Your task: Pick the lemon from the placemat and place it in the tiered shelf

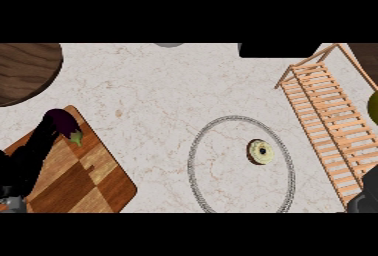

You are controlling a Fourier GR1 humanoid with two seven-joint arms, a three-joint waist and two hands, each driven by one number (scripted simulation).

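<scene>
A kitchen is indicated by the pale marbled counter [148,90] seen from above. Food and kitchenware are laid out on it: an eggplant [63,125] on a wooden cutting board [88,175], a glazed doughnut [260,151] inside a round grey-rimmed placemat [199,150], and a slatted wooden tiered shelf [328,125]. A dark round wooden board [26,70] is seen at the upper left corner.

Marble counter [148,90], round placemat [201,150] holding a doughnut-like item [260,151], slatted wooden tiered shelf [325,115] (right), eggplant [65,125] on wooden board [96,175].
</scene>
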